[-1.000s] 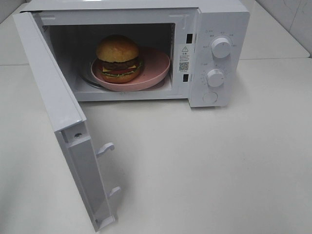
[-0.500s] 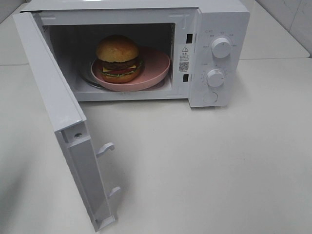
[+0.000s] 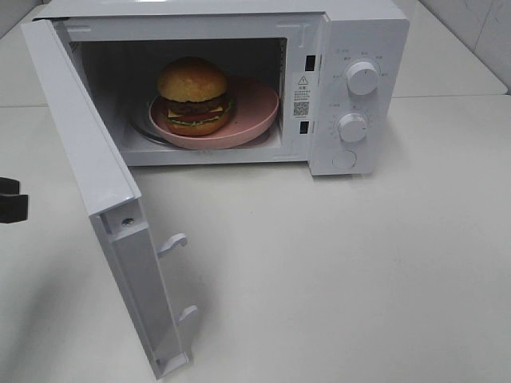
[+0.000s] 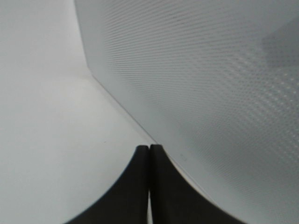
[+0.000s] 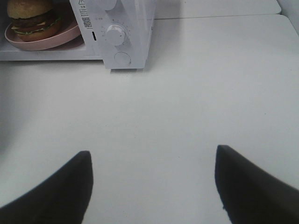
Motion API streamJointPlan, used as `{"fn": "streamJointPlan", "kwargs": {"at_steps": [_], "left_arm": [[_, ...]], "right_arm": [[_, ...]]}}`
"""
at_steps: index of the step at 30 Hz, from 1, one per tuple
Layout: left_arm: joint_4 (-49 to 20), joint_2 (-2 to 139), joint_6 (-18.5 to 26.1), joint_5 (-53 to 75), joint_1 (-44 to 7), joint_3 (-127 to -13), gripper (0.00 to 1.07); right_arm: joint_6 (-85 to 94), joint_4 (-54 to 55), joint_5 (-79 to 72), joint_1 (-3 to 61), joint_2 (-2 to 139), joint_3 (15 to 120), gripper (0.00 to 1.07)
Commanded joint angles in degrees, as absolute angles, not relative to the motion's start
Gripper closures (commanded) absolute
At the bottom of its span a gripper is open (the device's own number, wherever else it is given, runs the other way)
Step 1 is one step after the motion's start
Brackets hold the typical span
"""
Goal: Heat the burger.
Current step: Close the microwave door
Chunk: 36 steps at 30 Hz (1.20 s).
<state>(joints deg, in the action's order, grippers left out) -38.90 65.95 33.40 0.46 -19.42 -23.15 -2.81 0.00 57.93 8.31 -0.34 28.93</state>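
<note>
1. Golden-bunned burger (image 3: 192, 94) sits on pink plate (image 3: 259, 112) inside the microwave (image 3: 363, 32), door (image 3: 80, 136) standing wide.
2. Left claw (image 4: 149, 150), pinched closed, just beside the door's outer face.
3. Right claw (image 5: 153, 151) gapes over counter (image 5: 187, 102), well apart from the microwave.

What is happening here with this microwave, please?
The burger sits on a pink plate inside the microwave, whose door stands wide open. The left gripper, jaws shut, is close to the outer face of the door, probably to push it closed. The right gripper is open over the table and holds nothing.
</note>
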Motion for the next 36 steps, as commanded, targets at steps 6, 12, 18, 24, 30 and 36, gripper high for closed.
{"fn": "streamJointPlan", "kwargs": {"at_steps": [6, 12, 18, 24, 30, 36], "left_arm": [[-39.48, 76.43, 33.58, -5.39, -27.79, -30.88, 1.07], [-39.48, 83.08, 33.58, -5.39, -30.94, -36.96, 1.07], [-39.48, 89.67, 33.58, -5.44, -33.75, -44.18, 1.07], [-39.48, 94.94, 33.12, -5.84, -34.61, -50.53, 1.07], [-39.48, 99.58, 32.89, -5.79, -35.12, -56.55, 1.07], [-39.48, 103.3, 32.89, -5.84, -35.18, -61.19, 1.07]], "right_arm": [[-2.75, 0.0, 57.41, 8.37, -1.55, 28.82, 0.37], [-2.75, 0.0, 57.41, 8.37, -1.55, 28.82, 0.37], [-2.75, 0.0, 57.41, 8.37, -1.55, 28.82, 0.37], [-2.75, 0.0, 57.41, 8.37, -1.55, 28.82, 0.37], [-2.75, 0.0, 57.41, 8.37, -1.55, 28.82, 0.37], [-2.75, 0.0, 57.41, 8.37, -1.55, 28.82, 0.37]]}}
